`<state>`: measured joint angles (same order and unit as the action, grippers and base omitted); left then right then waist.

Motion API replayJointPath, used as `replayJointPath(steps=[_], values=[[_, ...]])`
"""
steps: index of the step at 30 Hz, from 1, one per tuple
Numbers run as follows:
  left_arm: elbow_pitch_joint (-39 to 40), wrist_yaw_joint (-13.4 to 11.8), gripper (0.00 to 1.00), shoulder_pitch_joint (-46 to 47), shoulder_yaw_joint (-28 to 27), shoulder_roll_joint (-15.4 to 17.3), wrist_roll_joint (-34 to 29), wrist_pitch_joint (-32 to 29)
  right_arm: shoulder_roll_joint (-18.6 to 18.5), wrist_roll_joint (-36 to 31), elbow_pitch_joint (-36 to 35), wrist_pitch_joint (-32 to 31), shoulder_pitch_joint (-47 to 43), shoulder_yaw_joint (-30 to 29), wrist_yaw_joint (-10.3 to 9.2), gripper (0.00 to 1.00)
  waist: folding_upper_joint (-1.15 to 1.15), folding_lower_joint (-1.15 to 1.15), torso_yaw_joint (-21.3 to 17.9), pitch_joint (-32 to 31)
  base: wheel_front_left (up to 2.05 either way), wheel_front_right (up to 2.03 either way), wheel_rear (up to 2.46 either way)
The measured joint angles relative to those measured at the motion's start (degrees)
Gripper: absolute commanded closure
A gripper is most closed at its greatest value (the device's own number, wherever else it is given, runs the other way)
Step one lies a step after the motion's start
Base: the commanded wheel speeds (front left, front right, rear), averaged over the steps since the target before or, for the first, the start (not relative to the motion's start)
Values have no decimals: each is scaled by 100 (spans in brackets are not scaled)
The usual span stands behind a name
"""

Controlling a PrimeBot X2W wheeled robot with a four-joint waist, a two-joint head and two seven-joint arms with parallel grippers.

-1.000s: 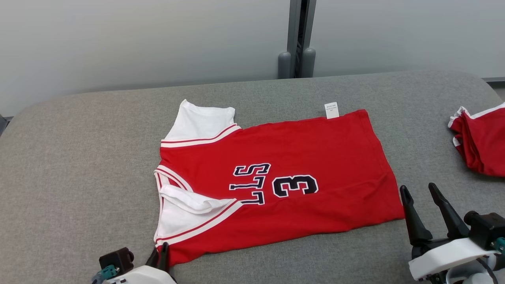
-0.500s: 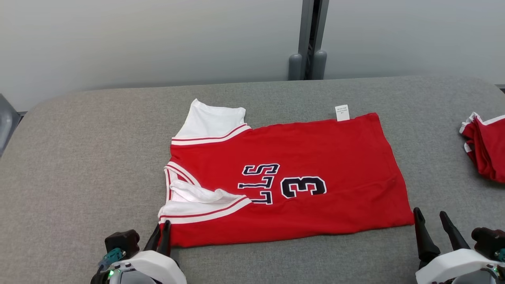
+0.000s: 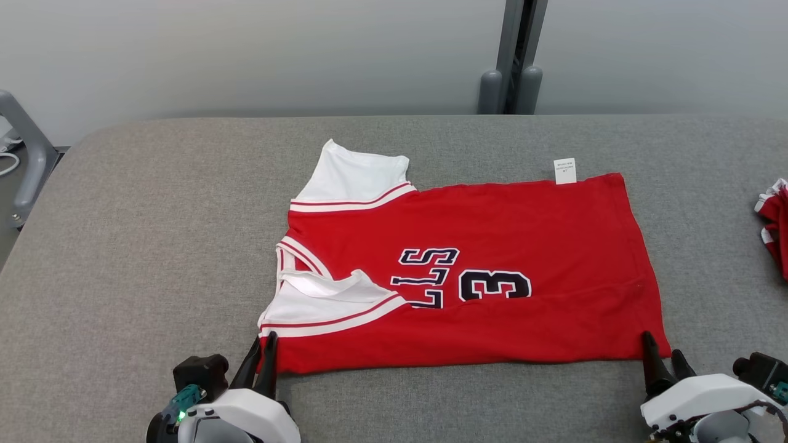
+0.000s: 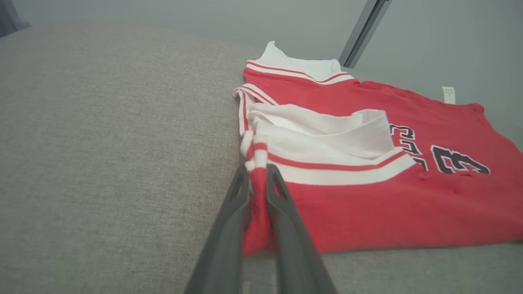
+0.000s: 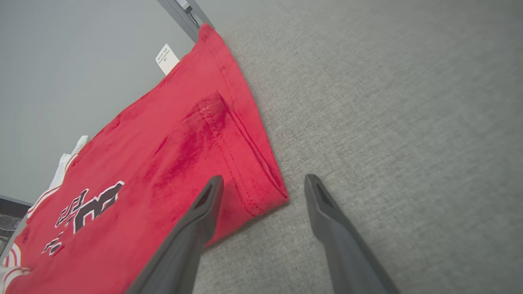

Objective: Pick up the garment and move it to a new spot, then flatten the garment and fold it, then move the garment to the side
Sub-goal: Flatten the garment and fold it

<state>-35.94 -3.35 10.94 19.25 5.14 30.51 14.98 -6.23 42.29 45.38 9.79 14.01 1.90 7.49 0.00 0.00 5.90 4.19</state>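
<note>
The garment (image 3: pixel 468 277), a red jersey with white sleeves, black letters and a number 3, lies flat on the grey padded table (image 3: pixel 154 215), neck to the left and hem to the right. Its near sleeve (image 4: pixel 327 139) is folded over onto the body, and a small white tag (image 3: pixel 564 171) sticks out at the far edge. My left gripper (image 3: pixel 265 343) is shut on the near shoulder corner; red cloth and striped trim are pinched between its fingers (image 4: pixel 256 171). My right gripper (image 3: pixel 662 347) stands open at the near hem corner (image 5: pixel 264 179), which lies between its fingers.
A second red garment with white trim (image 3: pixel 777 227) lies bunched at the table's right edge. A grey post (image 3: pixel 514 55) stands behind the table against the pale wall. A grey metal frame (image 3: pixel 24 154) stands off the left end.
The head camera has shifted, sliding the scene right. My left gripper has closed on the shoulder corner. My right gripper has come down to straddle the hem's near corner.
</note>
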Motion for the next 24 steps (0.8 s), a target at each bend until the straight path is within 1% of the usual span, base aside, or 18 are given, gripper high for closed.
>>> replayJointPath(steps=[5,6,7,8,9,13,17,24], values=[[19,3,100,-2,43,-5,-47,0,12,522,107,-70,161,136,1,0,0,0,66,69,0,0,0],[22,10,100,-1,47,-7,-52,0,5,612,105,-85,182,187,1,3,0,0,74,78,0,0,0],[23,10,100,-1,53,-8,-57,0,-5,698,107,-98,193,233,1,56,0,0,80,85,0,0,0],[26,10,100,-1,54,-8,-63,0,-26,758,113,-97,193,274,1,91,0,0,83,90,0,0,0],[26,10,100,-1,59,-5,-68,0,-52,827,115,-94,193,322,1,100,0,0,83,93,0,0,0],[14,10,100,-1,97,4,-83,0,-88,1079,47,-37,193,564,0,100,0,0,58,72,0,0,0],[-69,23,100,-24,154,49,-124,-3,-205,1278,20,86,155,683,0,100,0,0,16,-48,0,0,0],[-82,53,100,-253,192,215,-112,-126,-276,1599,-135,204,-174,887,1,100,0,0,-137,-355,0,0,0]])
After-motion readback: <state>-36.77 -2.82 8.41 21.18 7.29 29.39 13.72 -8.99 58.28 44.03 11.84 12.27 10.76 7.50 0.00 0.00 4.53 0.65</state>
